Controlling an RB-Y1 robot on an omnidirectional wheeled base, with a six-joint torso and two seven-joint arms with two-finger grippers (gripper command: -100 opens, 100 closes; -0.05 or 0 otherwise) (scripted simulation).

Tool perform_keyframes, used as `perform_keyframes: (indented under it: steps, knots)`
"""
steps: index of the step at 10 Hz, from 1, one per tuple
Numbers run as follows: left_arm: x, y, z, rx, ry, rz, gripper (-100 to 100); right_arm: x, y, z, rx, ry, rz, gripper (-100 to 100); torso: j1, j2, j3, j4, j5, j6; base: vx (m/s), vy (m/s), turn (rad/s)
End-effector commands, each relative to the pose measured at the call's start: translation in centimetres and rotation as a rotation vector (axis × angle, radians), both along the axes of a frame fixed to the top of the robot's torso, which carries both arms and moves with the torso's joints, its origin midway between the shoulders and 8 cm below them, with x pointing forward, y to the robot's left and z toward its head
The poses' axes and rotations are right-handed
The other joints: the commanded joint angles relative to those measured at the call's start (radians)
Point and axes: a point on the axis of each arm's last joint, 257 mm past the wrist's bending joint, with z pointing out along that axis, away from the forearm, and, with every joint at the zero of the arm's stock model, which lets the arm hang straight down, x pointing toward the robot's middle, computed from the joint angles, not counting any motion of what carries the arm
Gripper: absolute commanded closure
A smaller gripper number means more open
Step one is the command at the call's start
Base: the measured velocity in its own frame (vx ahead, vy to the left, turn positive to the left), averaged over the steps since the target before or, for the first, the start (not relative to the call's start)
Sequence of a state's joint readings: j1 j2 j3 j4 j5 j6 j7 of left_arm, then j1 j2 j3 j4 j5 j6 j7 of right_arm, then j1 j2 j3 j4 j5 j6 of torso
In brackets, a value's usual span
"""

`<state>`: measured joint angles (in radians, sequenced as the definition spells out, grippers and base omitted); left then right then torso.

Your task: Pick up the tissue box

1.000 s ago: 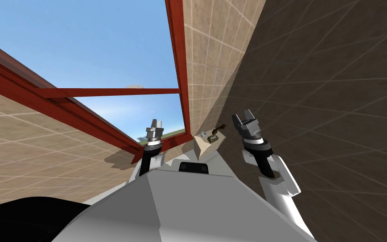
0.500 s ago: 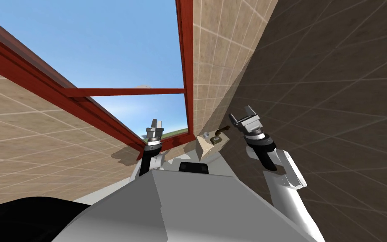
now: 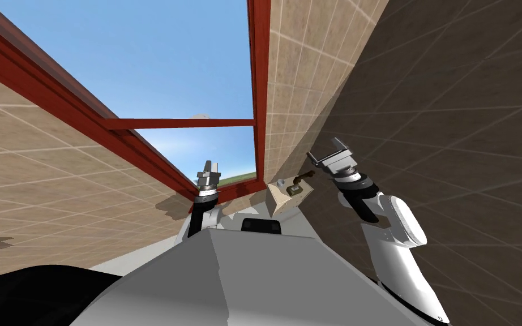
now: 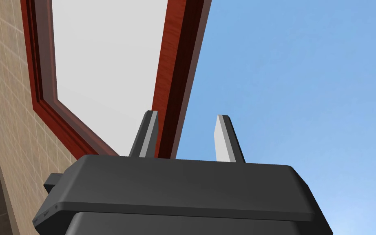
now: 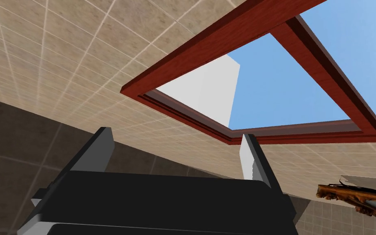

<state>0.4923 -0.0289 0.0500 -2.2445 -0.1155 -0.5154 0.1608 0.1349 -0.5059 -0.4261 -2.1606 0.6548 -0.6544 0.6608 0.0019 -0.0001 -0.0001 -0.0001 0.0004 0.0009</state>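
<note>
Tissue box (image 3: 294, 189): likely small dark thing on top of tan block (image 3: 278, 205), in corner by red window (image 3: 180, 122); too small to be sure. Which way it points, long side: cannot tell. Right claw (image 3: 325, 148) near it, higher up, wide, empty, ready to grab. Aimed at wall, so must tip down, I think. Left claw (image 3: 209, 168) by window, out of way, narrow gap, empty.

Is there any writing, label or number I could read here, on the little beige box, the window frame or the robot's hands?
None: no word, number or sign can be read anywhere.
Beige box: plain sides, and the bits on top are too small to tell.
Window frame: plain red, no sign.
Left gripper and right gripper: plain dark bodies, no marks.
</note>
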Motion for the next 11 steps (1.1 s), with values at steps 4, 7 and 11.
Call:
perform_keyframes:
  steps: [4, 7, 11]
  knots:
    - [0.0, 0.0, 0.0, 0.000, 0.000, 0.000, 0, 1.7, -0.9, 1.1, -0.222, -0.094, -0.144, -100, 0.001, 0.000, 0.000, 0.000, 0.000, 0.000, 0.007, 0.032, 0.098]
    - [0.0, 0.0, 0.0, 0.000, 0.000, 0.000, 0, 3.0, -2.4, 3.3, -0.399, -0.193, -0.272, -100, 0.001, 0.000, 0.000, 0.000, 0.000, -0.002, 0.010, 0.035, 0.154]
    - [0.0, 0.0, 0.0, 0.000, 0.000, 0.000, 0, 4.5, -4.8, 4.6, -0.549, -0.254, -0.411, -100, -0.002, 0.001, 0.001, 0.000, -0.001, 0.000, 0.005, 0.019, 0.049]
